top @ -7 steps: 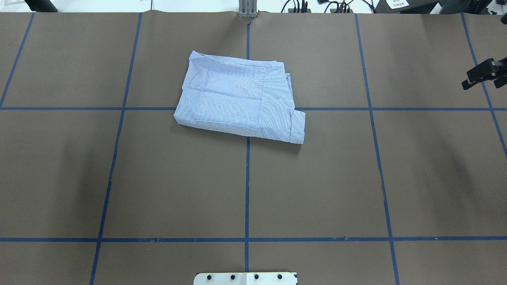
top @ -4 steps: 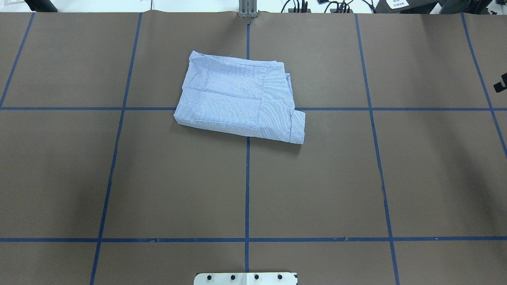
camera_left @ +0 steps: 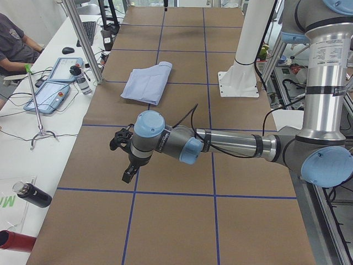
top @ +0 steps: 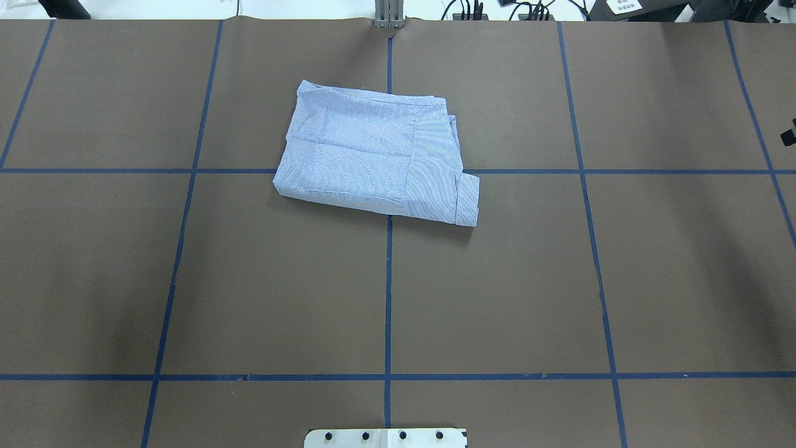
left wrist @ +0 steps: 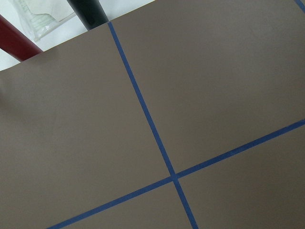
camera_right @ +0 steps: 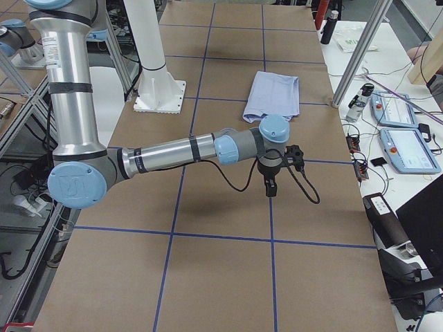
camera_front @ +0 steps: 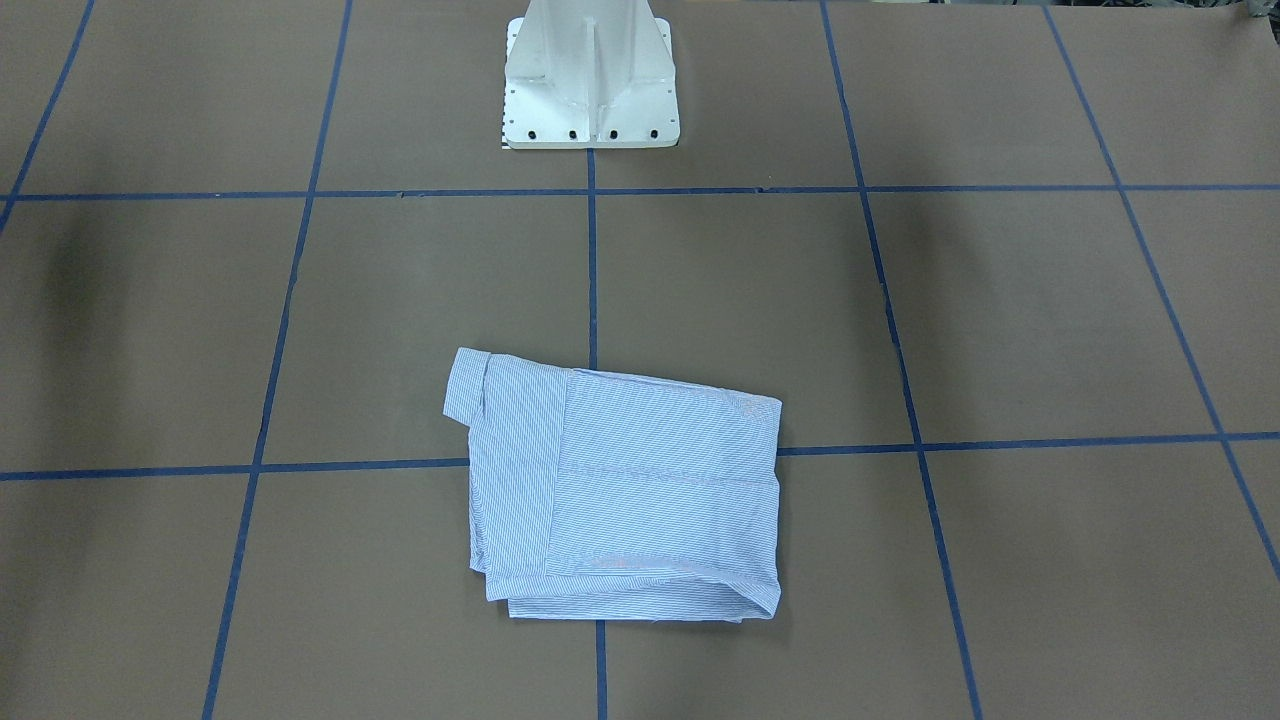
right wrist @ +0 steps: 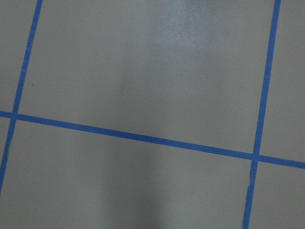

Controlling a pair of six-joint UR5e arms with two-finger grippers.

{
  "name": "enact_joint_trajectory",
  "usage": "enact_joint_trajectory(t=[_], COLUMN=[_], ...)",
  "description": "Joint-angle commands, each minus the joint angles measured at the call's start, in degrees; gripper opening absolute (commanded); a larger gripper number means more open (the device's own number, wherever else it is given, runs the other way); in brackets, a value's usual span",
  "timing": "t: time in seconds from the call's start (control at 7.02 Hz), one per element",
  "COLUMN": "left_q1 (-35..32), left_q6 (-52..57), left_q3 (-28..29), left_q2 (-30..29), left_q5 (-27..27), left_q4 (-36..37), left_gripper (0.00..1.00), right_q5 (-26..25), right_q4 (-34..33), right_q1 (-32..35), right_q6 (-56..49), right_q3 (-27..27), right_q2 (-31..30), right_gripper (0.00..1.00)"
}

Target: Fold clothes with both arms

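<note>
The light blue striped shirt (top: 373, 158) lies folded into a rough rectangle on the brown table, at the far centre from the robot. It also shows in the front-facing view (camera_front: 620, 490) and both side views (camera_left: 148, 83) (camera_right: 273, 95). Neither gripper touches it. My left gripper (camera_left: 127, 176) hangs over bare table towards my left end, far from the shirt. My right gripper (camera_right: 268, 192) hangs over bare table towards my right end; only a black sliver of it (top: 790, 134) shows at the overhead view's right edge. I cannot tell whether either is open or shut.
The white pedestal base (camera_front: 590, 120) stands at the robot's edge of the table. A metal post (top: 388, 12) stands at the far edge. Side desks hold tablets (camera_left: 55, 94), bottles (camera_left: 33, 194) and cables. A person (camera_left: 14, 44) sits beyond the far edge.
My right gripper has moved further right, almost out of the overhead view. The shirt has not moved.
</note>
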Motion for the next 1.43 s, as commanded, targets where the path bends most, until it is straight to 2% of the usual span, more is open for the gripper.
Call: enact_joint_trajectory(t=[0.0, 0.71, 1.28], left_q1=[-0.1, 0.0, -0.1], left_q6=[-0.4, -0.7, -0.6], left_q3=[-0.8, -1.7, -3.9], left_q2=[0.2, -0.3, 0.4], left_q5=[0.0, 0.0, -0.1], left_q4=[1.0, 1.0, 1.0], left_gripper=[1.00, 1.00, 1.00], right_q5=[0.7, 0.1, 0.1], right_q4=[0.2, 0.1, 0.5], right_q1=[1.0, 0.7, 0.7], right_q6=[0.0, 0.1, 0.4], right_q3=[0.6, -3.9, -4.1], right_q2=[-1.8, -0.3, -0.3], right_gripper=[1.00, 1.00, 1.00])
